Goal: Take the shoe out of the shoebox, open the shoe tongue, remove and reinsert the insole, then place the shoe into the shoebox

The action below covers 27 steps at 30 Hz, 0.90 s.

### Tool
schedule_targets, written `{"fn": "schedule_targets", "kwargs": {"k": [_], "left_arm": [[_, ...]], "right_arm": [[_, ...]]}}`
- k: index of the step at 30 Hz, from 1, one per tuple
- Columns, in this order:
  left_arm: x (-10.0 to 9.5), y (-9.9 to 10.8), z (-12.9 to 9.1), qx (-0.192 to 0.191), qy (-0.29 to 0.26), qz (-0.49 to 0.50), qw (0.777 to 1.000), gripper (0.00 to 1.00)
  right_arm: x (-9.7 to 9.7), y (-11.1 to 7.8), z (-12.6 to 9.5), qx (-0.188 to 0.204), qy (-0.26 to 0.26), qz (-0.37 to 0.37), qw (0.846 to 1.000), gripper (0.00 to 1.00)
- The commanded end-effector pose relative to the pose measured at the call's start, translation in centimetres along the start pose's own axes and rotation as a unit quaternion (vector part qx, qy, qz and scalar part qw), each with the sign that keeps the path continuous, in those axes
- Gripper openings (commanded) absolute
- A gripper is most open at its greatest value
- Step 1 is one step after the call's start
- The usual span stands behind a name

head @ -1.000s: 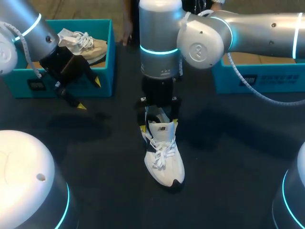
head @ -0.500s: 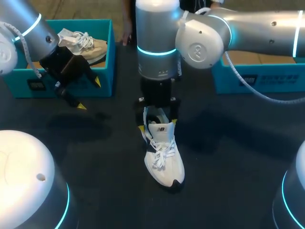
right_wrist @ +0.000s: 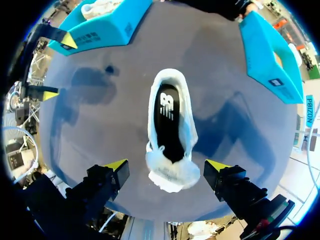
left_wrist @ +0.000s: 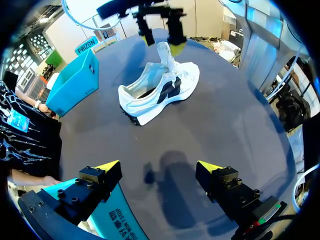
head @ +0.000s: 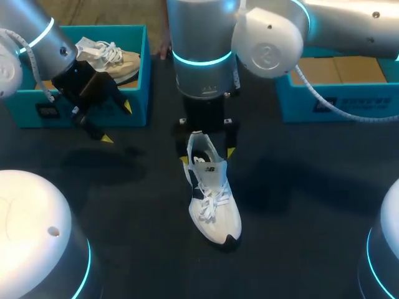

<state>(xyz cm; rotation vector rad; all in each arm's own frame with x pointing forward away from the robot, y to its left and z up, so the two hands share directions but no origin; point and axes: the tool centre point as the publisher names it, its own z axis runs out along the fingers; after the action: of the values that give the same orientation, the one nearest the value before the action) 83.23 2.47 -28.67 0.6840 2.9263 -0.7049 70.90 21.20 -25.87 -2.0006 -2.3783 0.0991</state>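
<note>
1. Right end effector [head: 207, 156], fingers spread wide, hangs over the white shoe [head: 215, 208] at its heel; left end effector [head: 116, 123], equally wide, hovers beside the left shoebox [head: 134, 115].
2. That shoebox holds a beige shoe [head: 118, 59].
3. Mid-desk [head: 299, 237], the white shoe lies tongue raised, toe toward the robot.

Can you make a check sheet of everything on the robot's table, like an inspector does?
Surface: dark table.
Job's things: white sneaker stands on the table, tongue lifted, black insole inside; teal shoebox at left holds a beige shoe; second teal box at right.
Clutter: nothing seen.
Grippers: left gripper open, in front of the teal shoebox; right gripper open, fingers either side of the sneaker's heel end.
Cables: grey cable hangs from the right arm, past the second teal box.
Surroundings: a person behind the table's far edge.
</note>
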Motion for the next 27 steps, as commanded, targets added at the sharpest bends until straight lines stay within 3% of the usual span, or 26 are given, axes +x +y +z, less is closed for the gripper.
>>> {"fn": "schedule_targets", "kwargs": {"k": [1, 6, 7, 8, 11, 21, 27], "left_arm": [[0.2, 0.0, 0.0, -0.001, -0.001, 0.001, 1.000, 1.00], [0.2, 0.0, 0.0, -0.001, -0.001, 0.001, 1.000, 1.00], [0.2, 0.0, 0.0, -0.001, -0.001, 0.001, 1.000, 1.00], [0.2, 0.0, 0.0, -0.001, -0.001, 0.001, 1.000, 1.00], [0.2, 0.0, 0.0, -0.001, -0.001, 0.001, 1.000, 1.00], [0.2, 0.0, 0.0, -0.001, -0.001, 0.001, 1.000, 1.00], [0.2, 0.0, 0.0, -0.001, -0.001, 0.001, 1.000, 1.00]], "right_arm": [[0.6, -1.6, -1.8, -0.008, -0.009, 0.012, 1.000, 1.00], [1.8, -3.6, -1.1, -0.005, 0.010, 0.032, 0.999, 0.99], [2.0, -3.7, -0.6, -0.001, 0.014, 0.034, 0.999, 0.68], [2.1, -3.8, -0.1, 0.001, 0.022, 0.034, 0.999, 0.47], [2.1, -3.9, 1.4, 0.008, 0.024, 0.038, 0.999, 0.36], [1.4, -5.0, 3.4, 0.024, 0.022, 0.054, 0.998, 0.42], [0.7, -4.1, 5.4, 0.028, 0.023, 0.055, 0.998, 0.44]]}}
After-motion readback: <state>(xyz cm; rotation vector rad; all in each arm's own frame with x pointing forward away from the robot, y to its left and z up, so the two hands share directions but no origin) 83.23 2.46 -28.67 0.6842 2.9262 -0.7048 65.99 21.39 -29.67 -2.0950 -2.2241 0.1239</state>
